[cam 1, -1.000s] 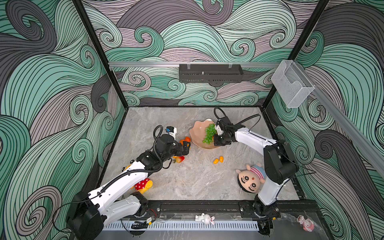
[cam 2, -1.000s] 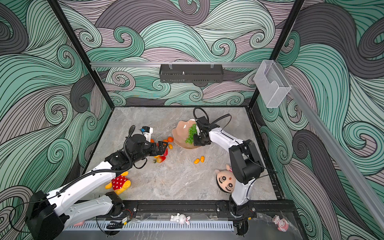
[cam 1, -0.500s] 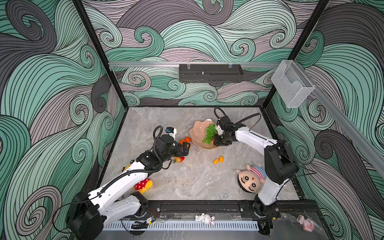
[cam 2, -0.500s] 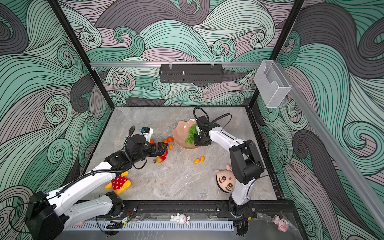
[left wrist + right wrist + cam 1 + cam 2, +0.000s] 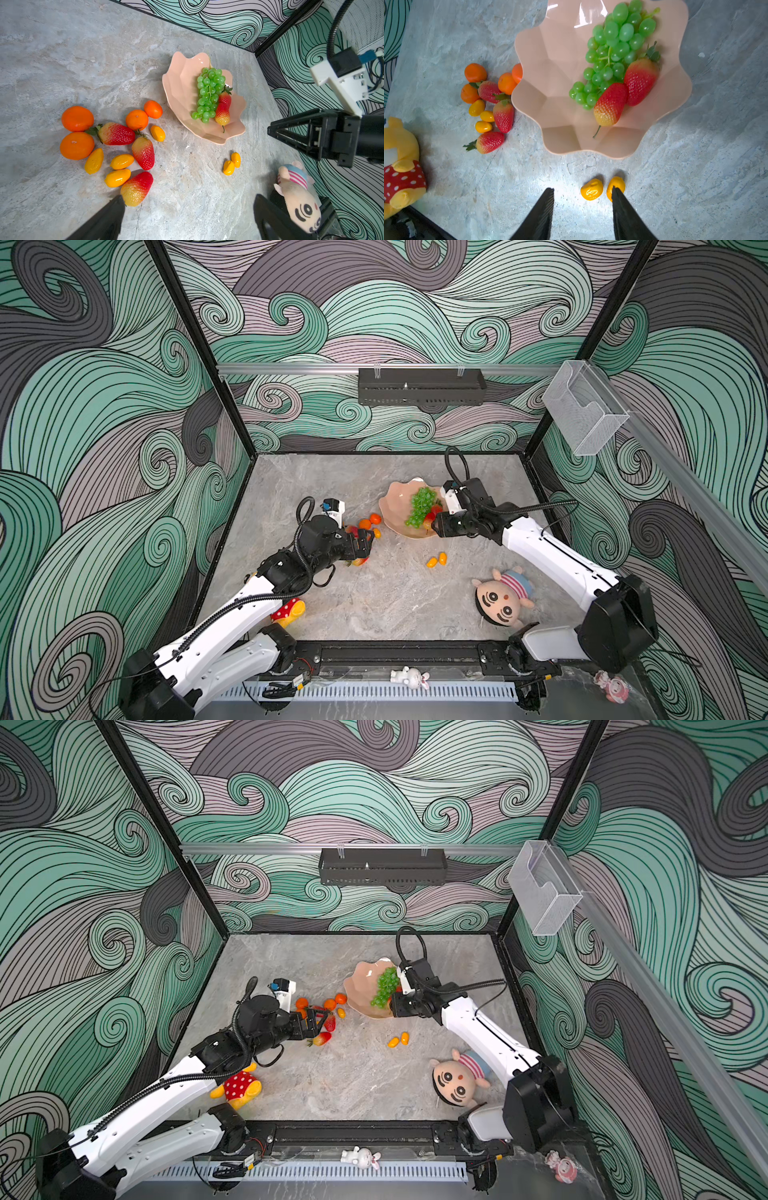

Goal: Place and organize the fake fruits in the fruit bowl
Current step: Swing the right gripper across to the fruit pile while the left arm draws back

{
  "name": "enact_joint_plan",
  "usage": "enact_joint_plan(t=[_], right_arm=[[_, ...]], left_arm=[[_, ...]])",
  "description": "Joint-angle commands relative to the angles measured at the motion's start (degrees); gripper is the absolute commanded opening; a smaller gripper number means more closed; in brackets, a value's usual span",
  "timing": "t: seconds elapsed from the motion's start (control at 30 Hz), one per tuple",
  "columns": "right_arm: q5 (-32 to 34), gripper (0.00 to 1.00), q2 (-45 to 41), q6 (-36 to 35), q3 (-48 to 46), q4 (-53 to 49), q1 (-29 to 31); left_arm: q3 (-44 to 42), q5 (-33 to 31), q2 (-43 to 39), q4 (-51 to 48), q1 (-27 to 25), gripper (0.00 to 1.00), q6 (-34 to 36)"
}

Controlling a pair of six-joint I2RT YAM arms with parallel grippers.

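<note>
Right wrist view looked down on the fruit bowl [image 5: 550, 72], which stood on the marble desk [image 5: 716, 145] and held the green grape bunch [image 5: 610, 52]. Two strawberries [image 5: 610, 104] lay against the bunch's side, touching each other. The right gripper [image 5: 581, 188] had its jaws parted with nothing between them. In both top views it hung over the bowl's front rim. Past its fingertips a pair of kumquats [image 5: 591, 189] lay side by side on the desk just outside the bowl, and a fingertip partly covered one of them; whether it touched could not be told. In both top views the bowl sat toward the desk's far edge, right of the middle. Left of it on the bare desk lay a loose cluster of four tangerines [image 5: 77, 118], three strawberries [image 5: 116, 134] and four kumquats [image 5: 122, 161], packed close, the nearest tangerine just beside the bowl's rim. The left gripper [image 5: 189, 198] was spread wide and empty above the desk, one fingertip just beside the outermost strawberry [image 5: 136, 189] of the cluster. A yellow plush toy in red polka dots [image 5: 239, 1085] lay near the desk's front edge by the left arm. A plush doll with a striped top [image 5: 500, 601] lay toward the front right corner, well apart from the fruit.
</note>
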Motion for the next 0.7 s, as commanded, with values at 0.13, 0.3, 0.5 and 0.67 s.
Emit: enact_joint_plan(t=[0.13,0.3,0.5,0.67], right_arm=[[2.7,0.47,-1.8,1.1,-1.8,2.8,6.7],[4.4,0.47,2.3,0.9,2.2,2.6,11.7],[5.8,0.46,10.6,0.6,9.3,1.5,16.7],[6.2,0.45,18.0,1.9,15.2,0.0,20.8]], left_arm=[[-0.9,0.8,-3.8,-7.0,1.2,0.99,-1.6],[0.9,2.5,-4.0,-9.7,5.0,0.99,-0.8],[1.3,5.7,-5.1,-10.8,10.8,0.99,-0.4],[0.0,8.9,-6.7,-11.0,16.5,0.99,-1.6]])
